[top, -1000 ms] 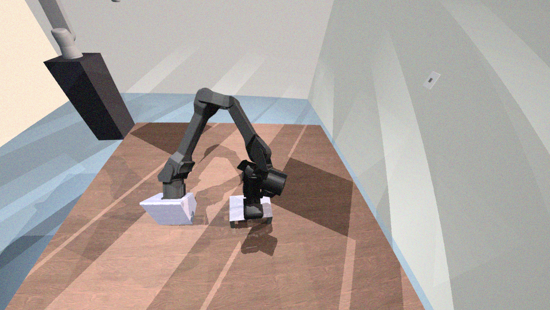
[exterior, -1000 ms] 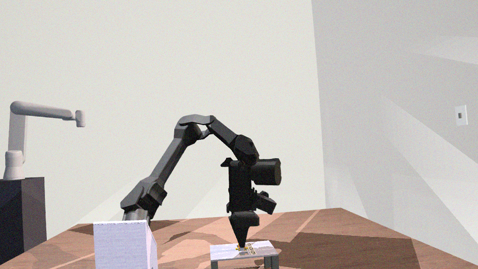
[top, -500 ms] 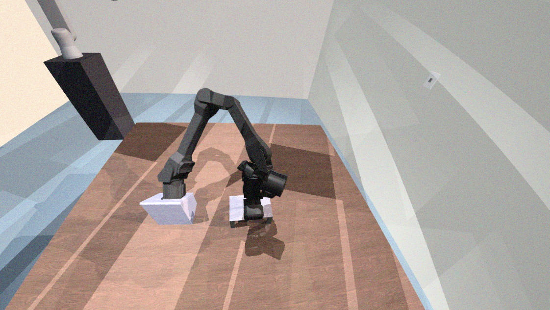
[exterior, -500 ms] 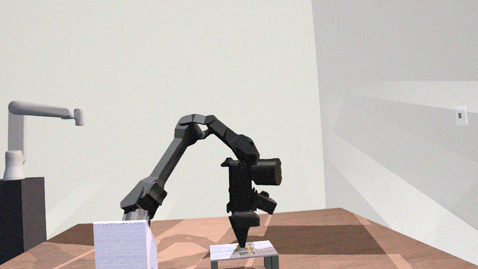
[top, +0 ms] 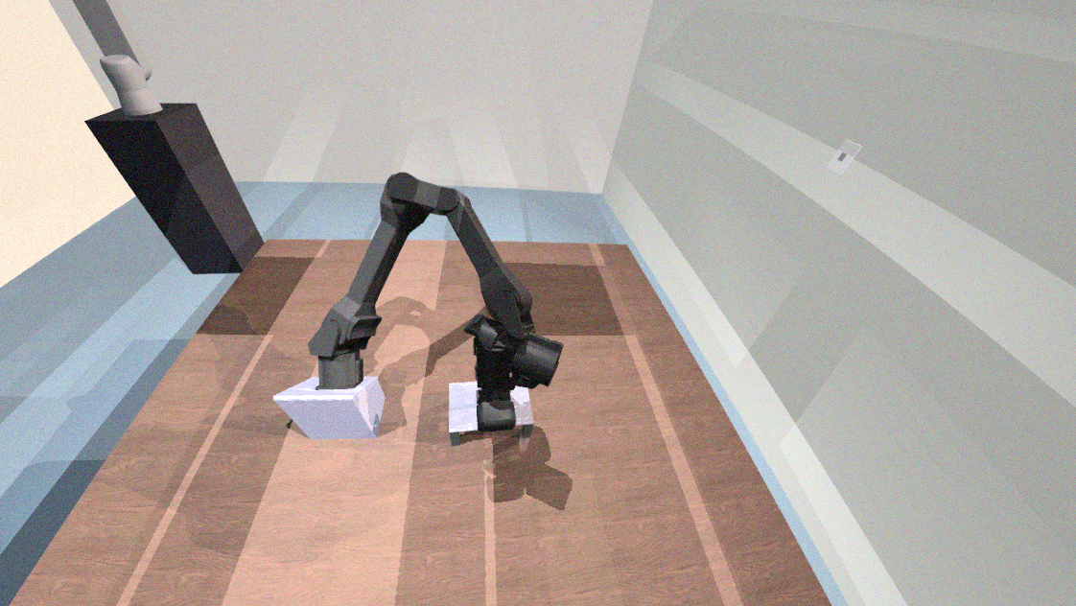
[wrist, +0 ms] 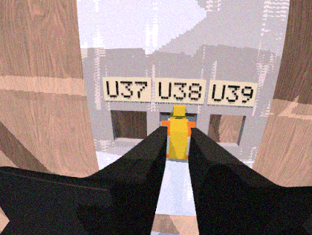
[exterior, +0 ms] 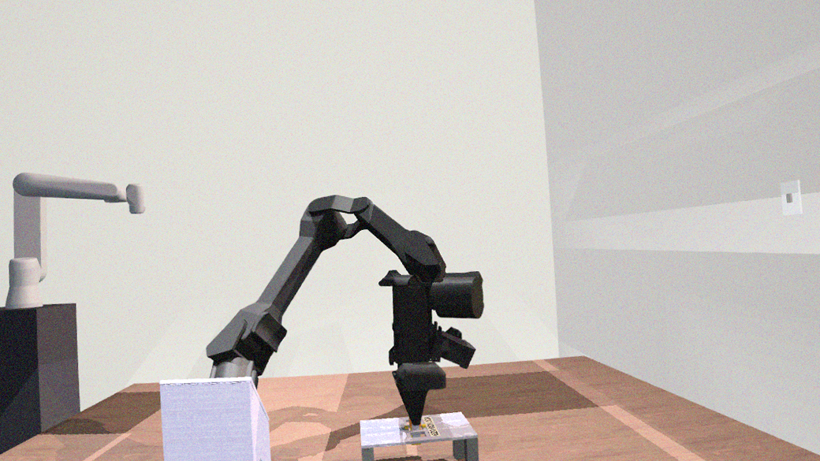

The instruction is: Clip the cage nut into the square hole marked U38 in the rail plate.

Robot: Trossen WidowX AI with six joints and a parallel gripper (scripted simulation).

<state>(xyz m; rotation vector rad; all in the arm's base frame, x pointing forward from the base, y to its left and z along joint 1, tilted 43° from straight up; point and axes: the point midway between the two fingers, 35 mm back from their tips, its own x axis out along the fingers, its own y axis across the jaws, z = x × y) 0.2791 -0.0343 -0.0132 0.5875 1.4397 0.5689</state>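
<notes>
The yellow cage nut (wrist: pixel 178 141) (exterior: pixel 408 427) has orange parts on both sides. My gripper (wrist: pixel 177 134) (exterior: pixel 416 423) points down and is shut on the nut, one black finger on each side. The rail plate (wrist: pixel 122 63) (exterior: pixel 379 432) (top: pixel 462 406) stands raised on grey legs. The nut is at the U38 hole, below the U38 label (wrist: pixel 180 91) in the wrist view; a dark strip of the hole shows at its far end. A speck of yellow shows at the gripper tip on top of the plate in the exterior view. The fingers hide the wings' fit. The top view hides the nut.
The open U37 hole (wrist: pixel 129 125) and U39 hole (wrist: pixel 226 128) flank the nut. A white block (top: pixel 331 415) (exterior: pixel 206 424) stands beside the plate, under the arm's base. A black pedestal (top: pixel 173 188) (exterior: pixel 17 360) with a pale arm is at the far left.
</notes>
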